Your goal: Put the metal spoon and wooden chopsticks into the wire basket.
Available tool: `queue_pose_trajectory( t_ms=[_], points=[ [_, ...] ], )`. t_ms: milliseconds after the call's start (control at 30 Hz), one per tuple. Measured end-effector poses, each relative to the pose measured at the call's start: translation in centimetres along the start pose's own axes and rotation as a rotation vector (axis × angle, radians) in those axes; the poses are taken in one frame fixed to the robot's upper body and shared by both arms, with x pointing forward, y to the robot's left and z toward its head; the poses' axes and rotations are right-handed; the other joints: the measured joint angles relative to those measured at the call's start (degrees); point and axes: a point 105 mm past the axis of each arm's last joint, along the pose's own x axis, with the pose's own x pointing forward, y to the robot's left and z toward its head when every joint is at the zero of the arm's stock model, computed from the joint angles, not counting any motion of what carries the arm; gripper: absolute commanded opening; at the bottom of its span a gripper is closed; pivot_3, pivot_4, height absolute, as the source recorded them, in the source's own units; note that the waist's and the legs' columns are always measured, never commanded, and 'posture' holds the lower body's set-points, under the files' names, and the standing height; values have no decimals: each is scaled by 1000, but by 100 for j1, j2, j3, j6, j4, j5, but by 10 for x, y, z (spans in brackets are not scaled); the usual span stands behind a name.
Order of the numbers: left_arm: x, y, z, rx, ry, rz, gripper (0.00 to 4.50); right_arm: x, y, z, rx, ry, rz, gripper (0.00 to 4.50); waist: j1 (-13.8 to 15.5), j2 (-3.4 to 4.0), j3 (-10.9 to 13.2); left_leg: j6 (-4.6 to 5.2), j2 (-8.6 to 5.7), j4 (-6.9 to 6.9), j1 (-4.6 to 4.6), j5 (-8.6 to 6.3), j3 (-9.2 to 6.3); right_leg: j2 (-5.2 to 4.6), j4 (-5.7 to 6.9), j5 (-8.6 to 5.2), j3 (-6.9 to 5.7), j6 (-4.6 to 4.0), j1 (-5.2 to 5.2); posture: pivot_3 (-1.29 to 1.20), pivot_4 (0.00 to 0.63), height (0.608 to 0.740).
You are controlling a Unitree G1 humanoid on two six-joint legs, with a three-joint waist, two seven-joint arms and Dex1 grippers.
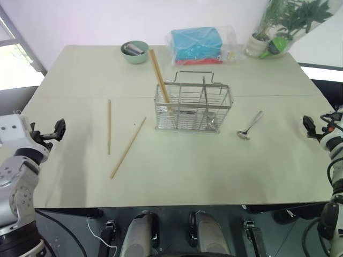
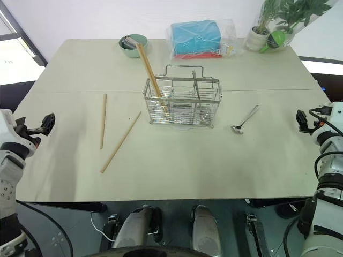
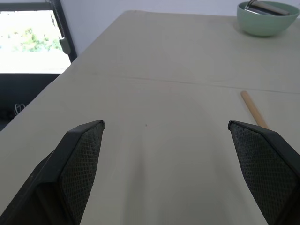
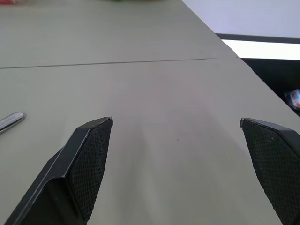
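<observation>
Between the two grippers, well ahead of both sets of fingers, stands the wire basket (image 1: 193, 107) on the table (image 1: 177, 176). A thicker orange-brown stick pair (image 1: 159, 75) already leans in its left end. The left gripper (image 1: 58, 130) hovers at the table's left edge with its fingers wide apart and nothing between them. The right gripper (image 1: 309, 126) hovers at the right edge, also spread wide and empty.

The wooden chopsticks (image 1: 119, 139) lie flat on the table, ahead of the left fingers and toward the basket; one is straight, the other slanted, and they are apart from each other. The metal spoon (image 1: 250, 126) lies ahead of the right fingers, between them and the basket, just beside its right end.

I judge the chopsticks to be light and stiff but thin, so they may roll or slip; a hold near the middle of each stick looks safest. The spoon seems smooth and slippery, and it lies low on the surface. Its slender handle, pinched across the width, is probably the better place than the bowl.

The left wrist view shows the tip of one chopstick close beside the left fingers (image 3: 79, 173). The head views alone show the basket.
</observation>
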Motion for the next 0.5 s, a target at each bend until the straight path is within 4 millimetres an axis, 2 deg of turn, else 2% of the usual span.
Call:
queue_pose_trajectory(
  t_ms=[367, 433, 500],
  points=[
    [0, 1, 3, 10, 4, -1, 4443, 3, 5, 7, -1, -19, 14, 4457, -6, 0, 0, -2, 0, 0, 1, 1, 0, 0, 0, 0, 0, 0, 0, 0, 150, 715],
    [3, -3, 7, -17, 4, -20, 4443, 6, 10, 12, -19, -24, 40, 4457, 4, 0, 0, -2, 0, 0, 0, 1, -1, 0, 1, 0, 0, 0, 1, 0, 150, 715],
    [8, -14, 19, -51, -10, -83, 4443, 11, 20, 22, -56, -40, 89, 4457, 5, 0, 0, -4, 0, 0, 0, 3, -1, 0, 2, 0, 0, 1, 1, 0, 150, 715]
  ],
)
